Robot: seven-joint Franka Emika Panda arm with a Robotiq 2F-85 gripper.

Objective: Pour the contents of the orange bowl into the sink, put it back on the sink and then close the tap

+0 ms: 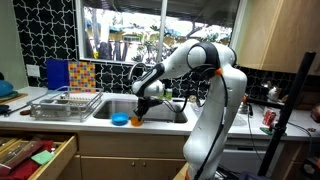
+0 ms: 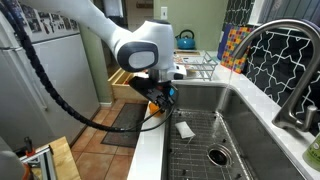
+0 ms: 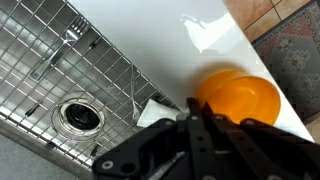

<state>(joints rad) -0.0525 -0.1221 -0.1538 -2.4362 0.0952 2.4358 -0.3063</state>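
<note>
Looking at an exterior view, I see the gripper (image 1: 145, 102) low at the middle of the frame, over the front rim of the sink (image 1: 170, 110). The orange bowl (image 1: 137, 119) is right beneath it, a blue bowl (image 1: 120, 121) sits just beside that to the left, and a wire dish rack (image 1: 65, 104) stands further left. In the exterior view that looks along the counter, the gripper (image 2: 163, 94) hangs at centre frame over the pale counter strip, with an orange patch of the bowl (image 2: 160, 104) showing under it. The sink (image 2: 250, 112) lies to the right, and the tap (image 2: 275, 45) arches at the upper right, well apart from the arm. In the wrist view the orange bowl (image 3: 240, 95) rests on the white countertop (image 3: 200, 40) right of centre, beside the sink's grid (image 3: 60, 60) and drain (image 3: 80, 115). The dark fingers reach its left rim from the bottom of the frame, but I cannot tell whether they are clamped on it or only touching. I cannot see into the bowl, so whether it has been emptied is unclear. I judge that the tap is yet to be closed.
</note>
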